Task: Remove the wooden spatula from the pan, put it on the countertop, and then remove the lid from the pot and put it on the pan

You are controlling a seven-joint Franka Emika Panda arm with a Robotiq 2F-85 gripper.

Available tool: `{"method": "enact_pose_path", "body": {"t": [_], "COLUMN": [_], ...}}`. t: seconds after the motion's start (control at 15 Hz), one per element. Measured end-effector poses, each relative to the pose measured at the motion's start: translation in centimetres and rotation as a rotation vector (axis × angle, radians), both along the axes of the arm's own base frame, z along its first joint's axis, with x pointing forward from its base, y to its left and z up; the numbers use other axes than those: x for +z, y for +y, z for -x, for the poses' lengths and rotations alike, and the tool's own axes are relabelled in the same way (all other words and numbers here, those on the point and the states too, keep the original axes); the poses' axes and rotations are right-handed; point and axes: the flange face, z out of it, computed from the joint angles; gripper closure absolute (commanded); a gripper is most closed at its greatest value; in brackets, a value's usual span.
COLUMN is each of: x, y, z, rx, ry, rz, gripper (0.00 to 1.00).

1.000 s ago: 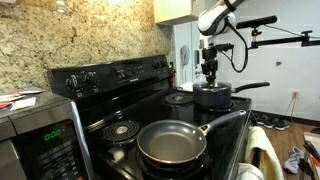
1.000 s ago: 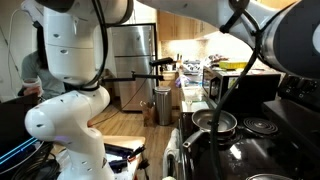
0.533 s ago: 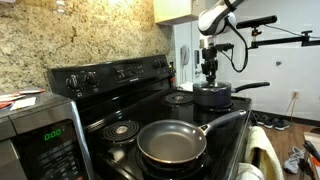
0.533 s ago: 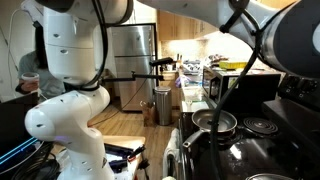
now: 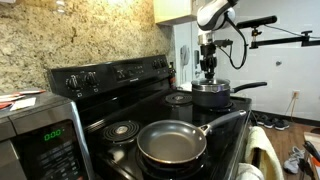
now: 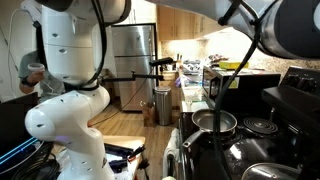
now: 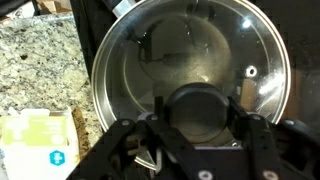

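In the wrist view my gripper [image 7: 200, 108] is shut on the small black centre knob [image 7: 200, 118] of the lid [image 7: 190, 45], one finger on each side. The lid is round and see-through with a metallic rim. In an exterior view the gripper [image 5: 208, 72] holds the lid [image 5: 211, 85] just above the black pot [image 5: 213, 98] at the far end of the stove. The pot [image 6: 215, 122] also shows in an exterior view. The wide shallow pan [image 5: 172, 143] sits on the near burner with nothing in it, its handle pointing right. The wooden spatula is out of view.
The black stove [image 5: 120, 105] has a raised control panel [image 5: 110, 73] at the back. A microwave [image 5: 35, 135] stands at the near left. Granite countertop [image 7: 40, 70] lies beside the pot, with a pale packet [image 7: 35, 145] on it. My own body [image 6: 70, 110] fills an exterior view.
The gripper has risen a little with the lid's knob in it, and the lid has come up off the pot's rim. The pan has not moved.
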Motion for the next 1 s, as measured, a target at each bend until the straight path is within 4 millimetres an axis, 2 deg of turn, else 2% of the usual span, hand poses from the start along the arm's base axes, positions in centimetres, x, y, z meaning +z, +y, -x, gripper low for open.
{"method": "enact_pose_path", "body": {"t": [0.33,0.73,0.8,1.0], "x": [2.3,3.7,3.9,4.5], "y": [3.6,8.8,9.9,12.6], "z": [-0.9,-2.6,-2.9,-3.7], "rx": [0.044,0.132,0.151,0.196], "ry": [-0.020,-0.049,-0.054,-0.072], "rz": [-0.003,-0.003,-0.006,-0.006], "gripper": [0.65,0.65,0.40,0.40]}}
